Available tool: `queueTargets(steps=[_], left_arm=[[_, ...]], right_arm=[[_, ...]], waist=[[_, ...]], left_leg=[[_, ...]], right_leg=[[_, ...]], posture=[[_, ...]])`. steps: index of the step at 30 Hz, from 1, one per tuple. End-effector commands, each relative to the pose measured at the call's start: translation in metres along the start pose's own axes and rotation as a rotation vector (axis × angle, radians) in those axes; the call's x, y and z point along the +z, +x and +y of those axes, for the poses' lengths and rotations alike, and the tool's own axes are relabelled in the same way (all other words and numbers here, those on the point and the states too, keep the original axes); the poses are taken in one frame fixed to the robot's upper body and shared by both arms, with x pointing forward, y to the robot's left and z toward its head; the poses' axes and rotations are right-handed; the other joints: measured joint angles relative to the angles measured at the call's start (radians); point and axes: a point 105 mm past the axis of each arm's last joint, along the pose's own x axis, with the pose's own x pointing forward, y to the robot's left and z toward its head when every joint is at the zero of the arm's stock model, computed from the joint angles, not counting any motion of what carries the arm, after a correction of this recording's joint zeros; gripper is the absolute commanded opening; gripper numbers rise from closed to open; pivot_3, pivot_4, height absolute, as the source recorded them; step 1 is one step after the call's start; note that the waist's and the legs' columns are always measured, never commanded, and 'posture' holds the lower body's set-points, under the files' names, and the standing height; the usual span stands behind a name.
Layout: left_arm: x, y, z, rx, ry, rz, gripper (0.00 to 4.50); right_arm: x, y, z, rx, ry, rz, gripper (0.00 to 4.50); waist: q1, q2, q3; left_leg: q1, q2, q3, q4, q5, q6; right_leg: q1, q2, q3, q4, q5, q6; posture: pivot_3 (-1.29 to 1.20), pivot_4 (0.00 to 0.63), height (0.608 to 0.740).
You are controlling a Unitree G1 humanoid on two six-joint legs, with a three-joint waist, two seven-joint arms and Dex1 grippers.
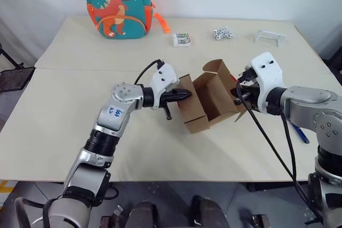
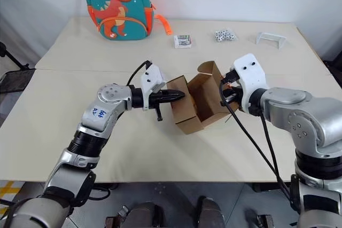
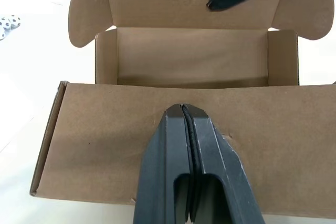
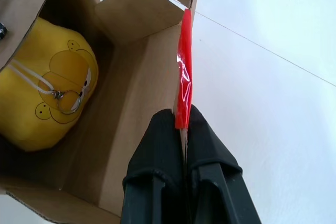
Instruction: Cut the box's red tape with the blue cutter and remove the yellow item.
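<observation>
Table: a pale table (image 1: pixel 64 132) with wide bare surface in front of and to the left of the box; its near edge runs just in front of both arms.
Box: the box (image 1: pixel 206 102) sits in the middle of the table, open, lid flap raised at the right and a front flap folded out toward the left gripper; its long side runs slantwise, far-left to near-right.
Left gripper: the left gripper (image 1: pixel 184 95) points almost level at the box's left side, its fingers pressed together with nothing between them, tips against the brown outer flap (image 3: pixel 173 145).
Right gripper: the right gripper (image 4: pixel 182 116) is at the box's right wall, jaws pinched on the upper edge of that wall, right at the lower end of the red tape.
Red tape: the red tape (image 4: pixel 184 77) runs as a narrow strip along that wall's edge, lengthwise away from the fingers.
Yellow item: the yellow item (image 4: pixel 50 90) lies inside the box at one end, face marking upward, a white cord and small ring on top.
Blue cutter: the blue cutter (image 1: pixel 300 133) lies on the table to the right, behind the right forearm, well apart from the box.
Far edge: a dinosaur backpack (image 1: pixel 117 4), a small packet (image 1: pixel 181 39), a few small dice-like pieces (image 1: pixel 223 34) and a clear stand (image 1: pixel 270 37) line the back, well clear of the box.
</observation>
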Motion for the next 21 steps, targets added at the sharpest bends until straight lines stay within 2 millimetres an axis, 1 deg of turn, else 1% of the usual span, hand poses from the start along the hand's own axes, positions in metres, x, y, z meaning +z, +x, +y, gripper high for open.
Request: queueTargets(steps=[1,5,10,16,19,21], left_arm=[[-0.028,-0.006,-0.005,0.004,-0.07,0.086,0.0],[-0.042,-0.015,-0.009,0.029,-0.117,0.111,0.0],[-0.052,-0.026,-0.014,0.023,-0.137,0.136,0.0],[-0.057,-0.027,-0.02,0.009,-0.158,0.141,0.0],[-0.057,-0.027,-0.022,0.004,-0.161,0.136,0.0],[-0.057,-0.027,-0.022,0.005,-0.159,0.134,0.0]], right_arm=[[0.015,-0.014,0.0,-0.011,-0.032,-0.066,0.06],[0.01,-0.021,-0.006,-0.032,0.012,-0.057,0.06],[0.006,-0.022,-0.008,-0.035,0.036,-0.058,0.06],[0.0,-0.019,-0.003,0.003,0.072,-0.073,0.06],[-0.009,-0.016,0.002,0.043,0.1,-0.069,0.06],[-0.019,-0.013,0.003,0.045,0.103,-0.046,0.06]], waist=[[0.0,0.0,0.0],[0.003,0.0,0.0],[0.005,0.001,-0.001],[0.001,0.0,0.0],[-0.001,0.0,0.0],[-0.001,0.0,0.0]], left_leg=[[0.0,0.0,0.0,0.0,0.0,0.0],[0.001,0.0,-0.001,0.0,0.0,0.0],[0.001,0.0,-0.002,0.001,0.0,0.0],[0.0,0.0,-0.001,0.0,0.0,-0.001],[0.0,0.0,-0.001,0.0,0.0,-0.001],[0.0,0.0,-0.001,-0.001,0.0,-0.001]], right_leg=[[0.0,0.0,0.0,0.001,0.0,0.0],[0.0,0.0,0.0,0.001,0.0,0.0],[0.002,0.0,0.0,0.001,0.0,0.0],[0.0,0.0,0.0,0.001,0.0,0.0],[0.0,0.0,0.0,0.001,0.0,0.0],[0.0,0.0,0.0,0.001,0.0,0.0]], posture=[[0.0,0.15,0.74],[0.0,0.15,0.74],[0.0,0.15,0.74],[0.0,0.15,0.74],[0.0,0.15,0.74],[0.0,0.15,0.74]])
